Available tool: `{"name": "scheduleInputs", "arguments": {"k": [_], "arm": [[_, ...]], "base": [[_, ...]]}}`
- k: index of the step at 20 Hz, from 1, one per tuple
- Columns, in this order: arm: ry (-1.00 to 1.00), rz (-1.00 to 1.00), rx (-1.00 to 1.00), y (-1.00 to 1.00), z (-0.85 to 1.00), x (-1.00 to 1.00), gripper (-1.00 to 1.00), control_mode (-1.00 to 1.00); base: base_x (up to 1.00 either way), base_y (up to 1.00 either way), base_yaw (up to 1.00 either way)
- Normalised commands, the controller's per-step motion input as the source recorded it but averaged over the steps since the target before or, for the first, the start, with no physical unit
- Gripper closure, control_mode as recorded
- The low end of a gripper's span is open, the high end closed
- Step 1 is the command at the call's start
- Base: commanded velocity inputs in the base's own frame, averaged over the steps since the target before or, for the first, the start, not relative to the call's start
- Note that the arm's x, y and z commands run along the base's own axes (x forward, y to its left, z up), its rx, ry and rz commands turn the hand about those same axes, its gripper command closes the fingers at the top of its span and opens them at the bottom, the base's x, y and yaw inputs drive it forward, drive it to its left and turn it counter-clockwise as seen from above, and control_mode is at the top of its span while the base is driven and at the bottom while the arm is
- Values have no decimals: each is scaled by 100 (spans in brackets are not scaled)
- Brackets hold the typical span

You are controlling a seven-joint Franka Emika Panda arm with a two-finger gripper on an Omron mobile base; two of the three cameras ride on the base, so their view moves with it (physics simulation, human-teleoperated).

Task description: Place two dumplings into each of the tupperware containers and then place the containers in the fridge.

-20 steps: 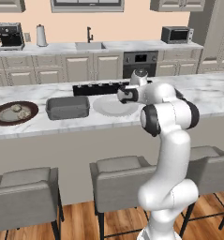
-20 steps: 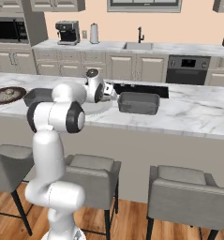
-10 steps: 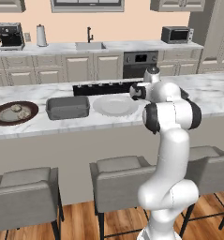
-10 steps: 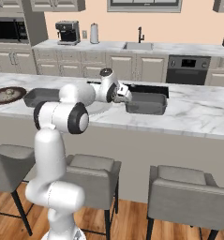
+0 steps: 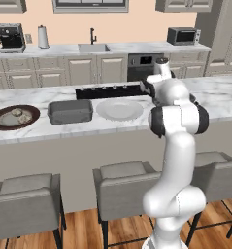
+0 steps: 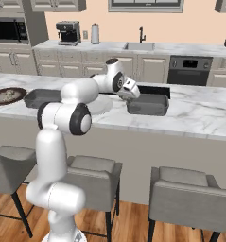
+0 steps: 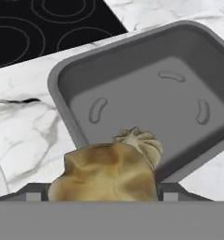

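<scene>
My gripper (image 7: 103, 193) is shut on a tan dumpling (image 7: 104, 172), held just above the near rim of a grey tupperware container (image 7: 151, 70). Nothing lies inside that tub. In the right base view the gripper (image 6: 133, 93) hangs over the left end of this container (image 6: 150, 105). The other container (image 5: 70, 111) stands further left, with nothing seen in it. Two more dumplings (image 5: 18, 115) rest on the dark brown plate (image 5: 1, 124). The fridge is out of view.
A white round plate (image 5: 120, 109) lies between the two tubs. A black cooktop (image 7: 43, 23) runs behind them on the marble counter (image 6: 199, 118). Grey stools (image 5: 127, 175) stand along the counter's front. Sink, oven and microwave line the back wall.
The arm has swung to the right, from over the white plate to above the right-hand container, with the dumpling still between its fingers.
</scene>
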Motion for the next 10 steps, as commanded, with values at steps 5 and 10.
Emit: {"name": "scheduleInputs", "arguments": {"k": [5, 10], "arm": [[8, -12, 6, -55, 0, 42, 100, -100], [5, -3, 2, -31, -8, 36, -100, -100]], "base": [[0, 0, 0], [0, 0, 0]]}}
